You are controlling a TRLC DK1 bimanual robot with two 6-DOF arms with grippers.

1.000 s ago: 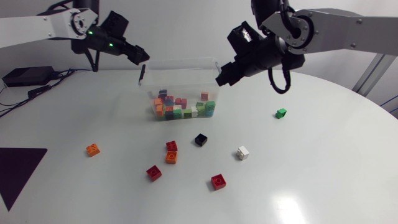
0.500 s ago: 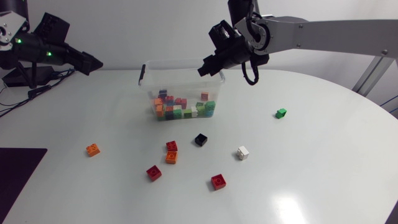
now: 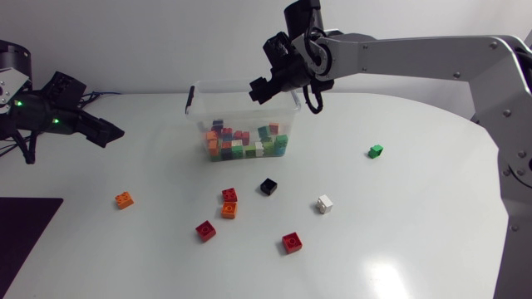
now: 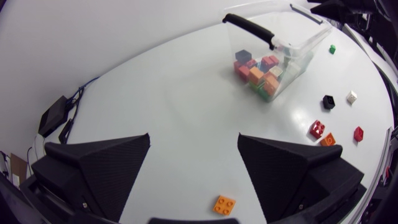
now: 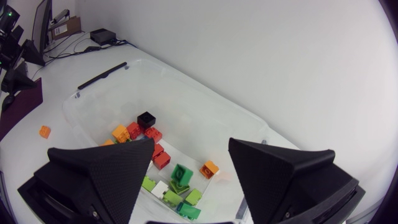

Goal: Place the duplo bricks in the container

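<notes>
My right gripper has swung over the container, fingers spread, empty. My left gripper has withdrawn, also spread. Release step apparently done. Next I should descend on a loose brick, perhaps the orange brick nearby.

White round table, smooth and glossy, curved rim along the far right side. Soft, even light, a pale sheen on the near right part of the top, only faint shadows. At the far left of the top, a small black box, thin black cables trailing from it.
</notes>
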